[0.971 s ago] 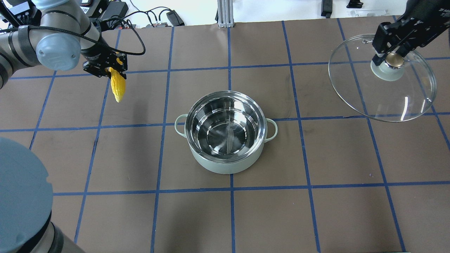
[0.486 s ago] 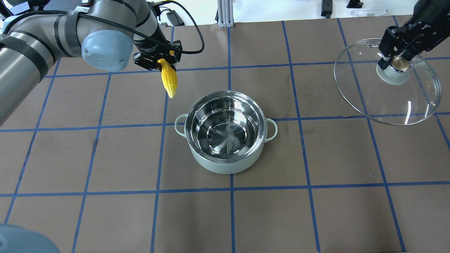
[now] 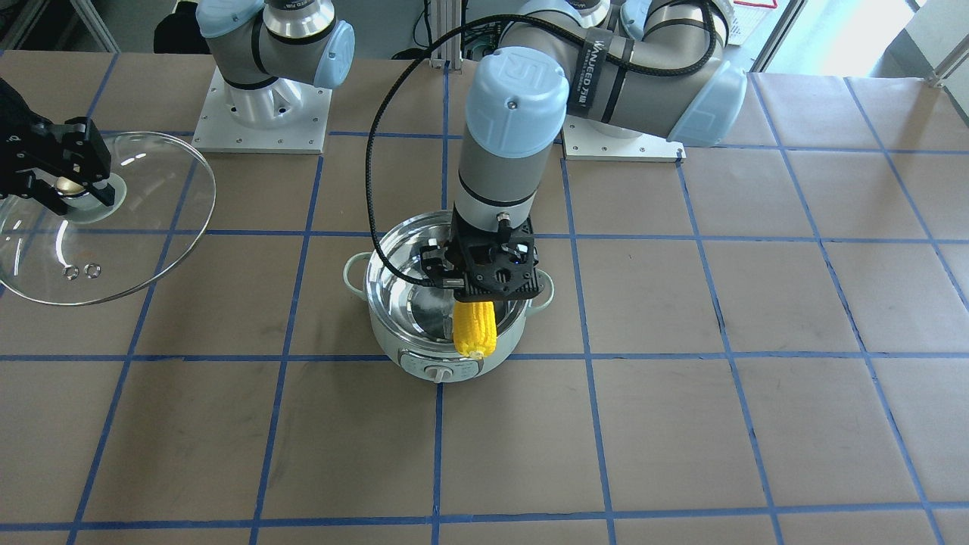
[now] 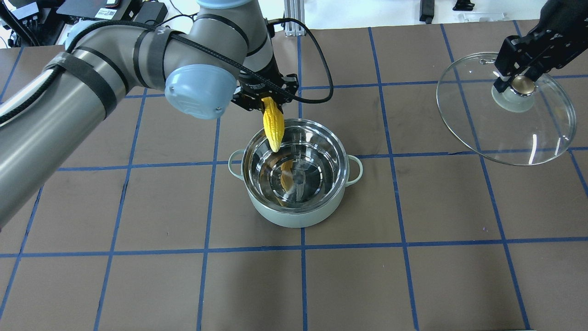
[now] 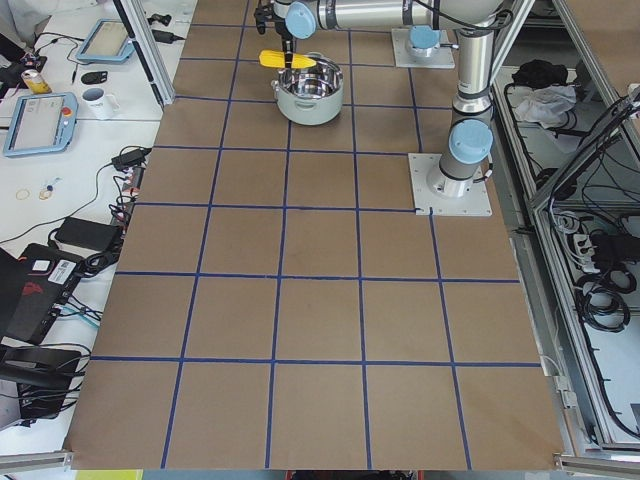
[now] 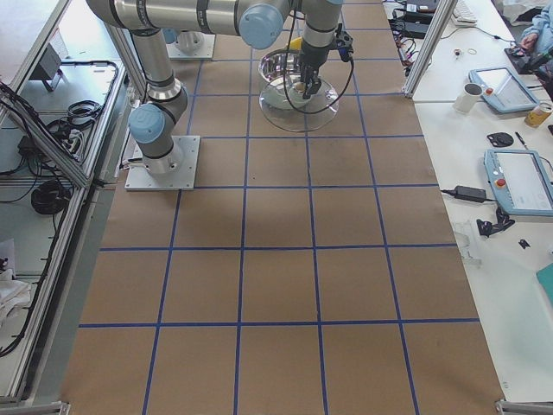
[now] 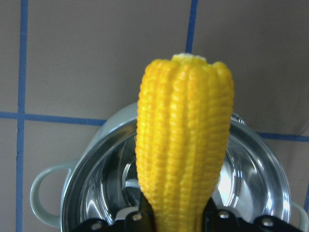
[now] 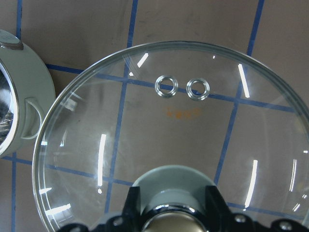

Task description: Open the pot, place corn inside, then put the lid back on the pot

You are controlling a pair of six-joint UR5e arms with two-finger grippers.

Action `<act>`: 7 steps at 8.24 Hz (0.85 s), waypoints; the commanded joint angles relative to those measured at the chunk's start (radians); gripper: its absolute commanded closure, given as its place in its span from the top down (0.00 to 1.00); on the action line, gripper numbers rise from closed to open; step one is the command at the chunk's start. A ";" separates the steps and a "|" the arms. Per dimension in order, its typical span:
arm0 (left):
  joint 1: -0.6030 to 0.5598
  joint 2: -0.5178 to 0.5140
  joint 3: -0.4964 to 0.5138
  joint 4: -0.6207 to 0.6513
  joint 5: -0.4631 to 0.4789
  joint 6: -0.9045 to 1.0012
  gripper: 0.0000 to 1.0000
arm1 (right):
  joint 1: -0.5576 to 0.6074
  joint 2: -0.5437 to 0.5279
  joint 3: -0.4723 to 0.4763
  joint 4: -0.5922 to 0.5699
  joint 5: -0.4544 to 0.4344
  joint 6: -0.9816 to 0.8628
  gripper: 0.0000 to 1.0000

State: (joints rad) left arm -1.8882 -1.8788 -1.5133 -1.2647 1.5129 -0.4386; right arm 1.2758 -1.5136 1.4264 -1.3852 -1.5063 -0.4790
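Moved since half a second ago: left gripper has carried the bright yellow tapered ear of corn from beside the round mint-green steel-lined pot to over its open mouth. Jaws clenched on the cob's butt, tip hanging down, not released. Farther off, right gripper clamps the knob of the round clear glass lid, held well apart from the pot. Opening done; dropping the corn and relidding remain. Black arm strap seems to read "WANJEED".
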 commanded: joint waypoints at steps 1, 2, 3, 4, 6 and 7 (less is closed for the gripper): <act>-0.045 -0.005 -0.007 -0.132 -0.006 -0.012 0.00 | 0.000 0.000 0.000 0.003 0.001 0.000 0.00; -0.045 -0.019 -0.025 -0.145 -0.046 -0.014 0.00 | 0.000 0.000 0.000 0.003 0.009 0.002 0.00; -0.045 -0.023 -0.043 -0.142 -0.054 -0.014 0.00 | 0.000 0.000 0.000 0.003 0.011 0.002 0.00; -0.045 -0.026 -0.053 -0.143 -0.056 -0.014 0.00 | 0.000 0.000 0.000 0.005 0.011 0.002 0.00; -0.045 -0.029 -0.076 -0.139 -0.054 -0.014 0.00 | 0.000 -0.004 0.000 0.006 0.011 0.002 0.00; -0.046 -0.039 -0.080 -0.136 -0.054 -0.014 0.00 | 0.000 -0.004 0.000 0.006 0.011 0.003 0.00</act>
State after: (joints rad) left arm -1.9328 -1.9069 -1.5785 -1.4060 1.4590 -0.4525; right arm 1.2763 -1.5162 1.4266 -1.3800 -1.4958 -0.4770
